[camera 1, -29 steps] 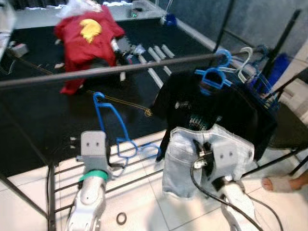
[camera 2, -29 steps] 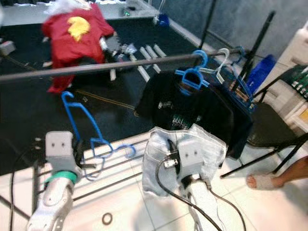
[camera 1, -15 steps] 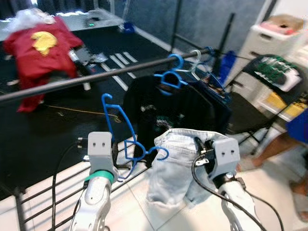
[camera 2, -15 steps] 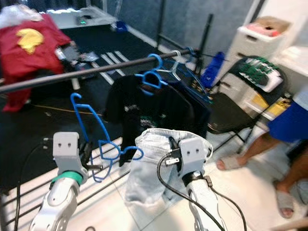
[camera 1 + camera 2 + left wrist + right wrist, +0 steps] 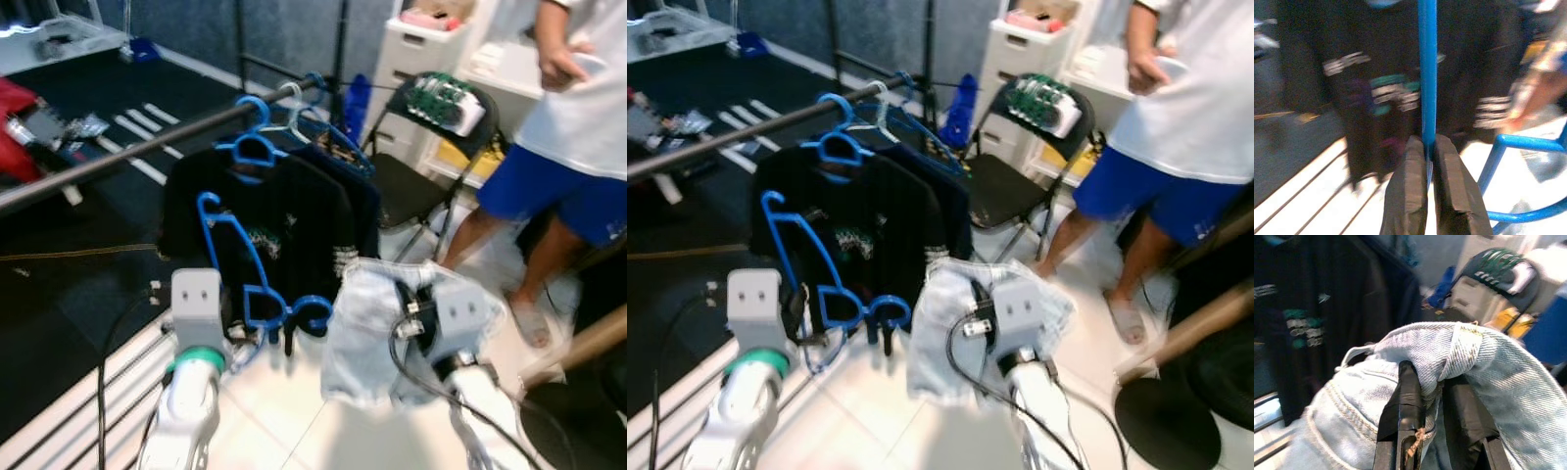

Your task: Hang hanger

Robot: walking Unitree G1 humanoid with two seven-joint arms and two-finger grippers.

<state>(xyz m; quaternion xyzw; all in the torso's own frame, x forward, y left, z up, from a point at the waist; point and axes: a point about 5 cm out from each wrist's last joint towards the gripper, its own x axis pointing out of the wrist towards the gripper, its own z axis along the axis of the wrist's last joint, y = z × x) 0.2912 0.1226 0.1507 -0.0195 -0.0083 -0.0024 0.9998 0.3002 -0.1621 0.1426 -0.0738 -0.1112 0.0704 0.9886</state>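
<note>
Standing upright at lower left, the blue hanger [image 5: 235, 264] stays pinched in the left gripper [image 5: 1426, 147]; the right gripper [image 5: 1432, 396] clamps the denim shorts [image 5: 377, 328]. Since the camera swung right, the rail [image 5: 118, 157] now sits upper left, within reach.
</note>
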